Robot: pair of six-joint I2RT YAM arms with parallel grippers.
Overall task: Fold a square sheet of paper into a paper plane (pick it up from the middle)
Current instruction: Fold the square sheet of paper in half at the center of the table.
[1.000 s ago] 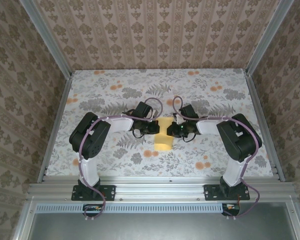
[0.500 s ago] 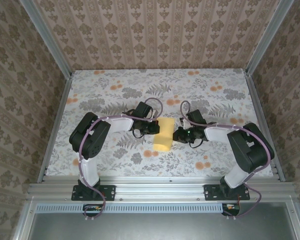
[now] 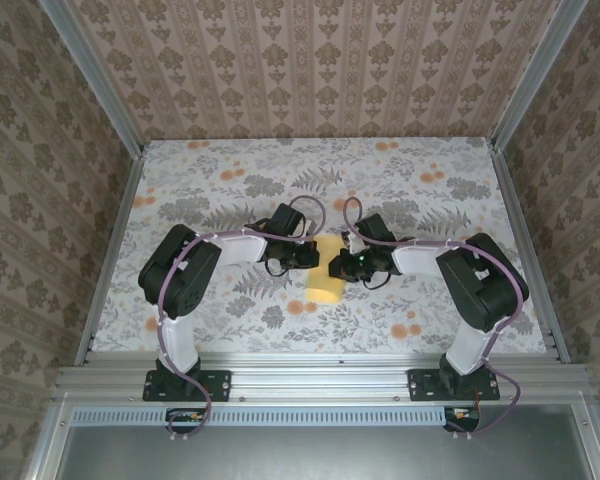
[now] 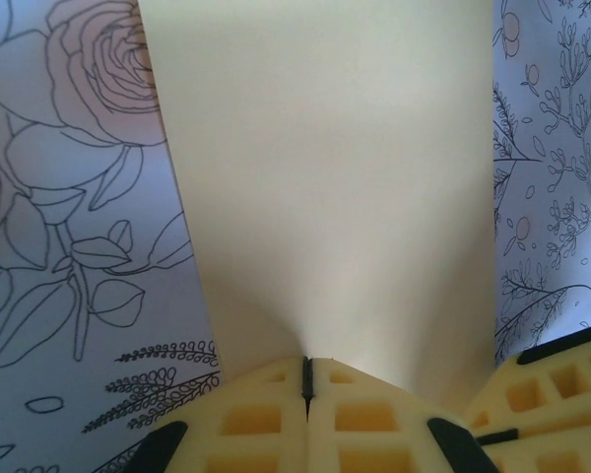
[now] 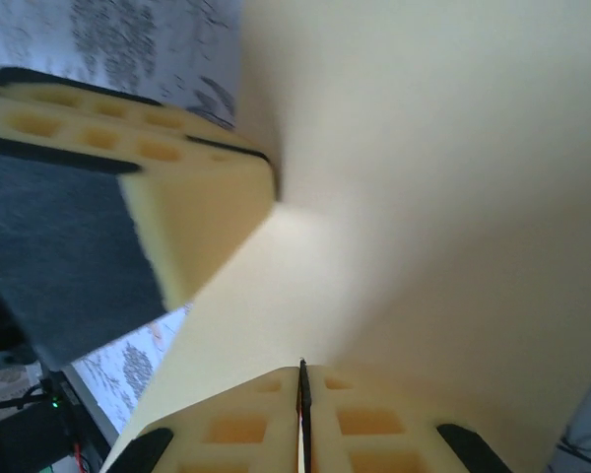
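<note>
- The right gripper has swung back in from 3 o'clock and is on the paper again, after standing clear of it half a second ago. Its jaws are clenched with the tips against the sheet, and we cannot tell whether any paper is caught between them.
- We read that as another pressing pass along a fold, not a fresh grasp. The plane is far from done.
- The left gripper, at 9 o'clock of the paper, has not moved. Its jaws are clenched, and in its wrist view the paper rises into their seam, so we judge it a pinch.
- The paper lies mid-table on the cloth, between the grippers, as a narrow strip. Its long axis runs 6 to 12 o'clock, with the blunt near end toward the bases and the far end between the wrists. It has no nose yet.
</note>
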